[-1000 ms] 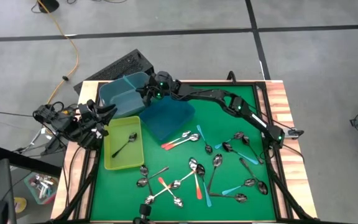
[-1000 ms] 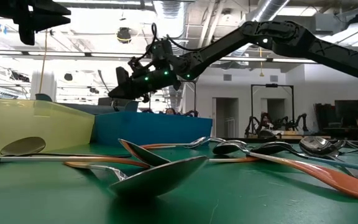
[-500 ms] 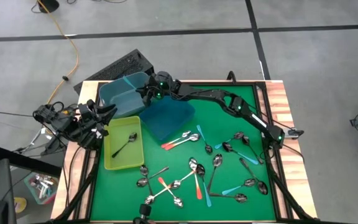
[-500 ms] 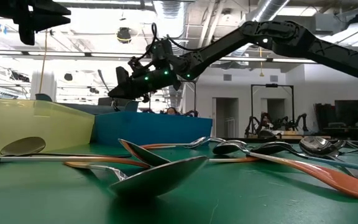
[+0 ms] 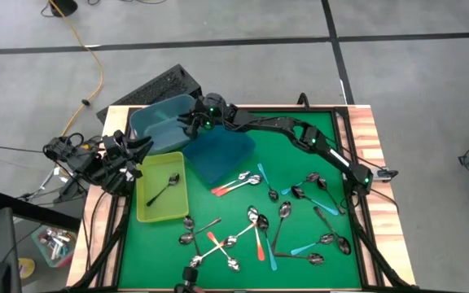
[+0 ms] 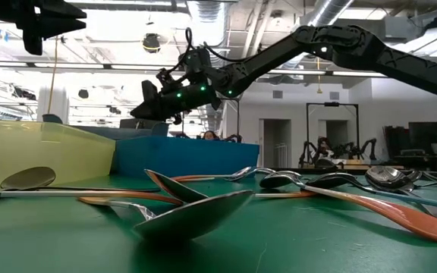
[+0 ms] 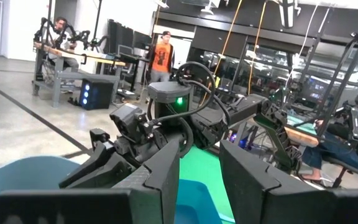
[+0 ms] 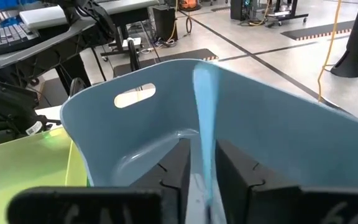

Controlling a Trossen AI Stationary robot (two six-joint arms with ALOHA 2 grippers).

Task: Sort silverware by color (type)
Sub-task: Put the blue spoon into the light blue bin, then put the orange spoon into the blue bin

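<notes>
My right gripper (image 5: 187, 122) reaches level over the light blue bin (image 5: 157, 122) at the table's far left. A light teal spoon handle (image 8: 204, 124) sticks out forward between its fingers, which stand narrowly apart, one on each side; the spoon's bowl is hidden. My left gripper (image 5: 141, 145) waits open with nothing in it at the left edge, pointing level toward the right arm. Several spoons with orange, teal and plain metal handles lie scattered on the green mat (image 5: 300, 138). My right gripper has the teal handle's near part (image 8: 205, 180) between its two fingers, which come level from the table's right and lie along the handle. The handle is above the bin's inside, clear of its floor. I cannot tell whether the fingers touch it.
A yellow-green tray (image 5: 146, 207) holding one metal spoon (image 5: 167, 187) sits near the left edge. A dark blue tray (image 5: 218, 155) lies beside the bin. A keyboard (image 5: 157, 85) sits beyond the left edge. People and other robots show in the room behind.
</notes>
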